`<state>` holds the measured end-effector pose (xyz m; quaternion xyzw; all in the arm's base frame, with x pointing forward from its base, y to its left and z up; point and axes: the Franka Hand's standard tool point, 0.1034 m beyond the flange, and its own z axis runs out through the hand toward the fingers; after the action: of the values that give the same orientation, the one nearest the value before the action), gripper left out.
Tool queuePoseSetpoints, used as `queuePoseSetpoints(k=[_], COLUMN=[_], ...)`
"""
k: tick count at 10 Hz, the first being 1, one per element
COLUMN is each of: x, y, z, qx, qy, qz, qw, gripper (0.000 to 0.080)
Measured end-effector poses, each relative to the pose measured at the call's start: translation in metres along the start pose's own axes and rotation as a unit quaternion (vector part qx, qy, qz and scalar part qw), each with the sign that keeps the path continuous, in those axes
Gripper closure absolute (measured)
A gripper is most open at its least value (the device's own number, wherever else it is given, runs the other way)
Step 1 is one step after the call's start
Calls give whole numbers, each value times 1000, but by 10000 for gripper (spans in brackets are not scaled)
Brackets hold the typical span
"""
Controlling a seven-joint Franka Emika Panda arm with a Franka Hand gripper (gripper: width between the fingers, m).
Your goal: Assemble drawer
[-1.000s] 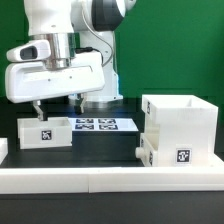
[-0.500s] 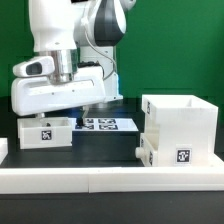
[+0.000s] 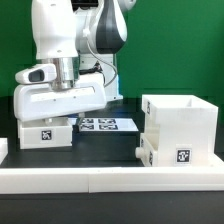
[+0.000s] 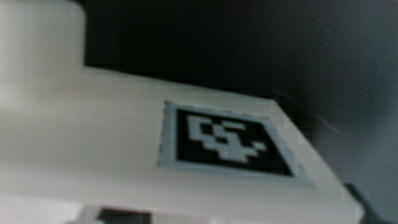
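A small open-topped white tray [image 3: 45,133] with a black-and-white tag stands at the exterior view's left. My gripper [image 3: 52,119] hangs right over it, with the hand almost on its rim. The fingers stay spread and dip at the tray, and one tip shows beside its right end. The wrist view is blurred and filled by the tray's white wall and its tag [image 4: 226,138]. The tall white case [image 3: 182,122] stands at the exterior view's right. A second tagged tray [image 3: 168,153] sits low in its front.
The marker board [image 3: 108,124] lies flat behind the left tray, between it and the case. A long low white border rail [image 3: 110,179] runs along the table's front edge. The arm's base stands behind the marker board.
The arm has come down steadily onto the left tray. The fingers, seen spread above it one second ago, are now sunk to the tray's rim. The trays and case have not moved.
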<state>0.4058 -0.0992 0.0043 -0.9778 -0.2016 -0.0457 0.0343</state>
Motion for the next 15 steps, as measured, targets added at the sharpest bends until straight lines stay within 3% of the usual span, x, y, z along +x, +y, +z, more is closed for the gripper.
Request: queuePoseSetpoints(k=[1, 2, 3, 4, 8, 11, 13, 15], x=[0, 0, -1, 0, 9, 42, 61, 78], y=[0, 0, 1, 1, -5, -25, -22, -16], z=[0, 0, 0, -1, -5, -16, -25, -31], qx=[0, 0, 0, -1, -3, -6, 7, 6], qy=[0, 0, 0, 1, 5, 11, 1, 4], qz=[0, -1, -1, -1, -3, -32, -62, -119], qw=[1000, 1000, 1000, 1000, 1000, 999, 998, 993], gripper=[557, 557, 726, 758, 758, 758, 758, 758])
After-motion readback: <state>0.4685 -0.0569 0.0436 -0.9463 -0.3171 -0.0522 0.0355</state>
